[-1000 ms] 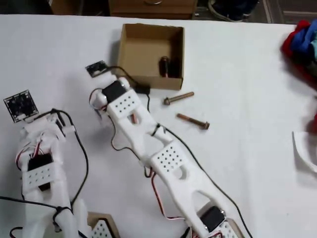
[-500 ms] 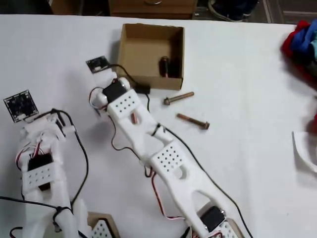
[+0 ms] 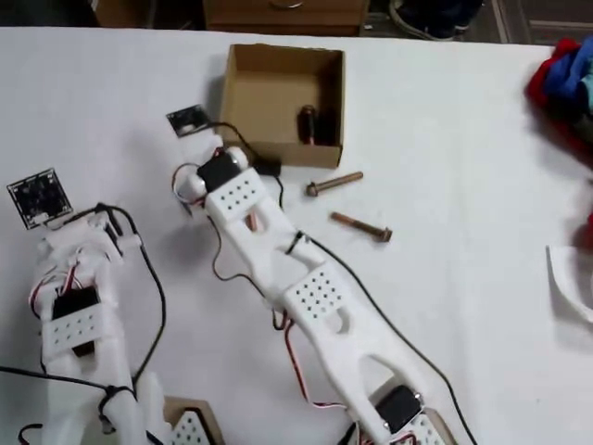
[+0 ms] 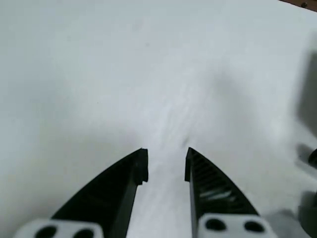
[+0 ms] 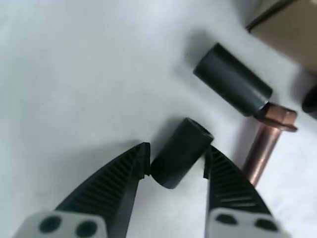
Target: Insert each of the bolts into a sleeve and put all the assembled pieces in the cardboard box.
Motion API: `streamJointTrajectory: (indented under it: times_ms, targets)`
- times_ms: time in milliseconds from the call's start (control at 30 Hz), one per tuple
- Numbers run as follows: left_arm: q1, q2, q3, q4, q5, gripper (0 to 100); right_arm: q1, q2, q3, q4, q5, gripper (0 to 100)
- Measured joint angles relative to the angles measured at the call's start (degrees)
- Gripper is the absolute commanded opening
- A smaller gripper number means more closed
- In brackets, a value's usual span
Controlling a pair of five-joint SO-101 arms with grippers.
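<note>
Sleeve (image 5: pixel 181 151) laid on worktop (image 5: pixel 59 59), flanked by right fingers (image 5: pixel 119 183), spread open, nothing gripped yet. Right arm (image 3: pixel 243 199) nudged little toward cardboard box (image 3: pixel 243 102) since second ago. Grab judged near. Left fingers (image 4: pixel 124 183) parted slightly, empty. Bolt (image 3: pixel 334 183) and second bolt (image 3: pixel 361 226) seen loose beside box.

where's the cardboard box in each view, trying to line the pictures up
high view: the cardboard box sits at top centre of the picture, open side up.
right wrist view: a brown corner of it lies just beyond the farther dark sleeve.
left wrist view: not in it.
shared landmark: the white table, which lies under everything in all three views.
</note>
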Motion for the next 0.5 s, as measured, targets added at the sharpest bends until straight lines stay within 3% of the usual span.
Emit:
streamJointTrajectory:
  times_ms: [133, 400, 500]
  targets:
    - [0.0, 0.0, 0.0, 0.0, 0.0, 15, 0.26, 0.09, 0.0, 0.0, -0.09, 1.8]
    - [0.0, 0.0, 0.0, 0.0, 0.0, 15, 2.99, 0.18, -0.18, 4.4, 0.18, 1.9]
    - [-0.09, 0.0, 0.0, 0.0, 0.0, 15, 3.25, -0.53, -0.18, 8.62, 5.8, 1.9]
